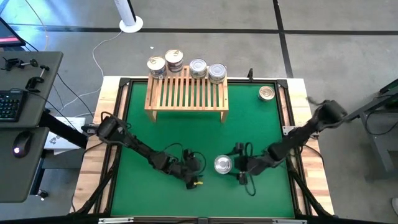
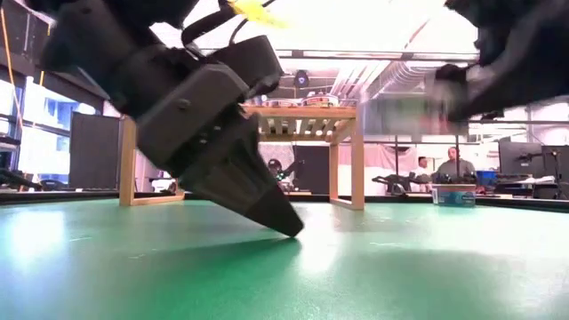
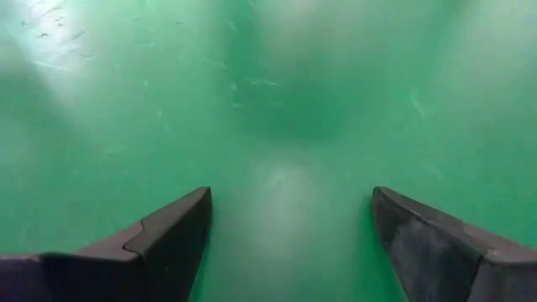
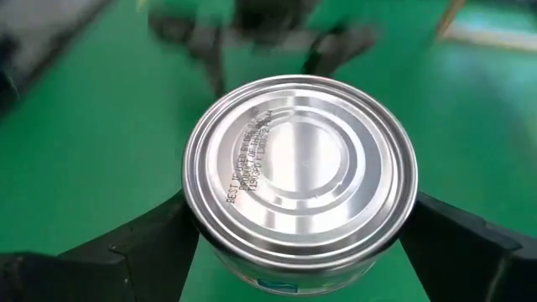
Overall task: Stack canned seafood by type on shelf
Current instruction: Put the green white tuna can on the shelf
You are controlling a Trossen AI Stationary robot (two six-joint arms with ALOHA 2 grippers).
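A silver-grey tin (image 4: pixel 300 172), flat end up, sits between the fingers of my right gripper (image 4: pixel 300 220) over the near middle of the green mat (image 1: pixel 155 134); the high view shows the tin (image 1: pixel 223 164) there too. My left gripper (image 3: pixel 289 243) is open, just left of that tin, its fingertips (image 2: pixel 289 227) down at the mat and nothing between them. The light-wood shelf (image 1: pixel 186 93) stands at the far side. Several tins (image 1: pixel 186 65) rest on its far edge. One gold-lidded tin (image 1: pixel 267 93) stands on the mat to the shelf's right. My right gripper pinches the silver tin by its round side wall (image 4: pixel 204 245), one finger (image 4: pixel 155 243) on each opposite side. The fingers come from the table's right, slanting down. The tin stays upright with its flat stamped end up, and in the low view it looks lifted clear of the mat.
A raised black frame (image 1: pixel 287 124) borders the mat. The mat in front of the shelf (image 2: pixel 302 124) is open green surface. A desk with keyboard and mouse (image 1: pixel 18 106) stands left of the table. A person (image 2: pixel 455 167) sits in the room behind.
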